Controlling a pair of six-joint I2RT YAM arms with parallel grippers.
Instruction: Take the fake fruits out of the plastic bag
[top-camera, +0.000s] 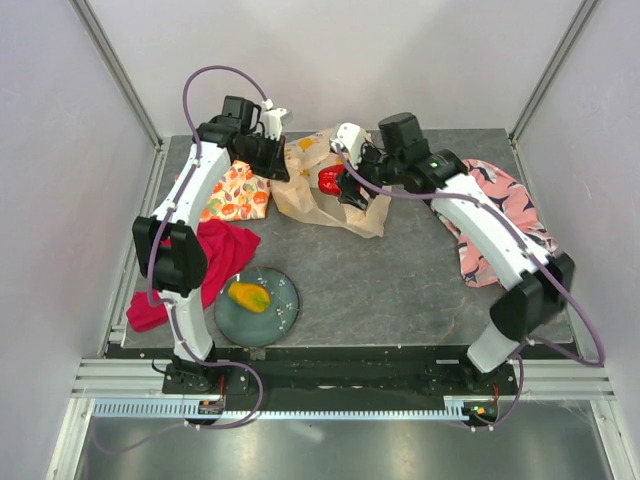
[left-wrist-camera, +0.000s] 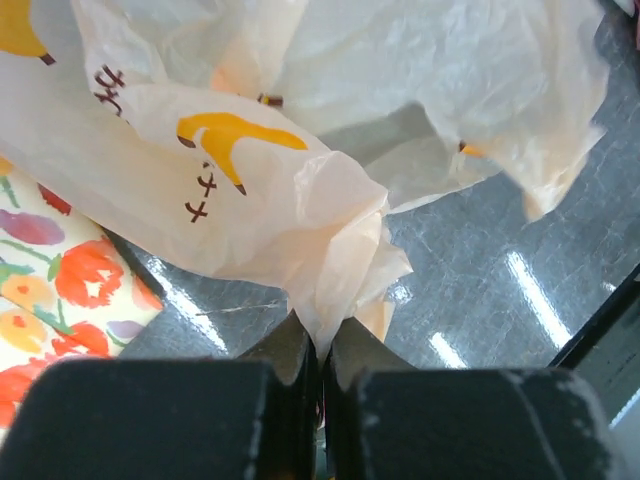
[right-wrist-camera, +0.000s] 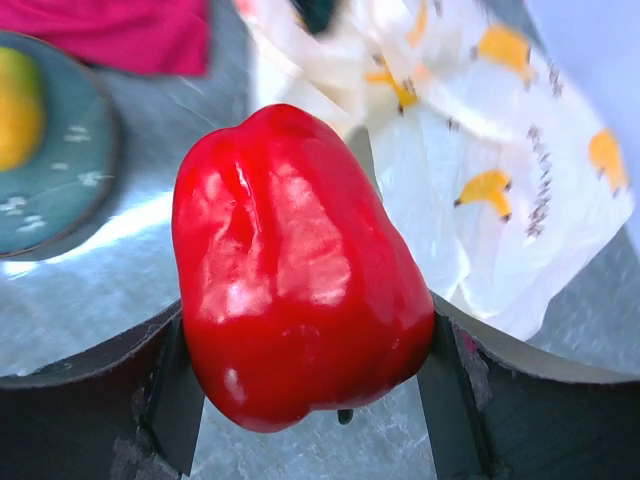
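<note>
- Plastic bag (top-camera: 300, 198): cream, crinkled, printed with yellow bananas; laid on the bench (top-camera: 400, 270) toward its far side, between the two arms.
- Left gripper (left-wrist-camera: 322, 355): closed tight on a gathered fold of the plastic bag. The pinch is seen best in the left wrist view; from the top view the closed fingers are seen at the bag's left edge.
- Right gripper (right-wrist-camera: 305, 385): clamped on the red pepper (right-wrist-camera: 295, 270), one finger (right-wrist-camera: 170, 400) pressed to each flank. The grip is shown plainly in the right wrist view alone, with bare bench seen under the pepper. In the top view the red pepper is seen in front of the bag's middle.
- Mango (top-camera: 248, 296): yellow-orange, resting on a dark round plate (top-camera: 285, 315), well apart from the bag on its near-left side. It is blurred at the edge of the right wrist view.
- Fruit-printed cloth (top-camera: 238, 192): touching the bag's left edge; it is seen running under the bag only in the left wrist view.
- Red cloth (top-camera: 215, 260): near-left of the bag, just beside the plate.
- Pink patterned cloth (top-camera: 495, 215): right of the bag, apart from it; seen in the top view only.
</note>
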